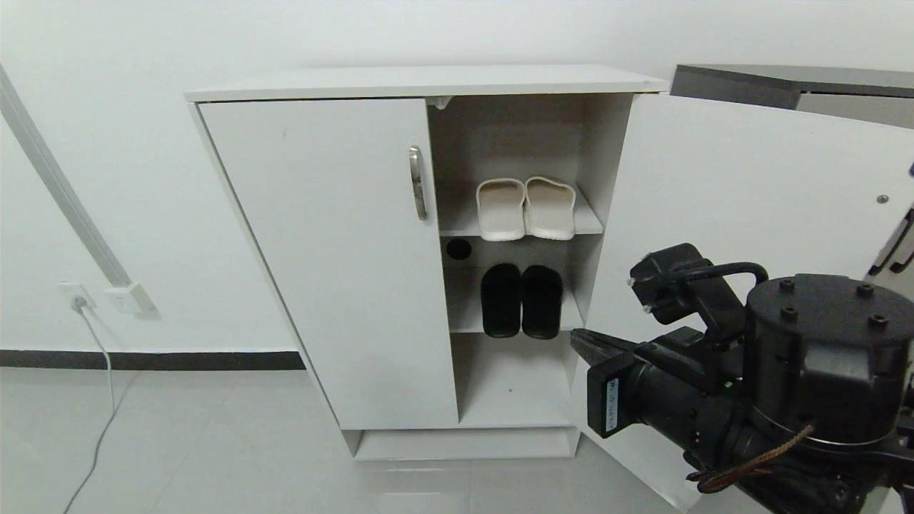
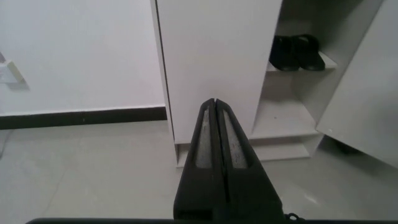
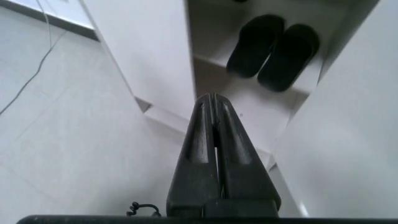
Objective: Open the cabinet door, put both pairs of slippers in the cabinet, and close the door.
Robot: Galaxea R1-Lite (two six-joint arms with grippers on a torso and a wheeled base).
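Inside the cabinet [image 1: 428,80], white slippers [image 1: 526,207] sit above black slippers [image 1: 521,300], beside the open door [image 1: 742,214]. Left pincer [image 2: 214,102] and right pincer [image 3: 214,96] are both closed and empty. A glancing push could skid off the door, leaving it ajar.

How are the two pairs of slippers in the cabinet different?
The white slippers are pale cream, while the black slippers are dark. The white slippers sit on the upper shelf, and the black slippers sit on the shelf below. Both pairs lie side by side in the open right half of the cabinet.
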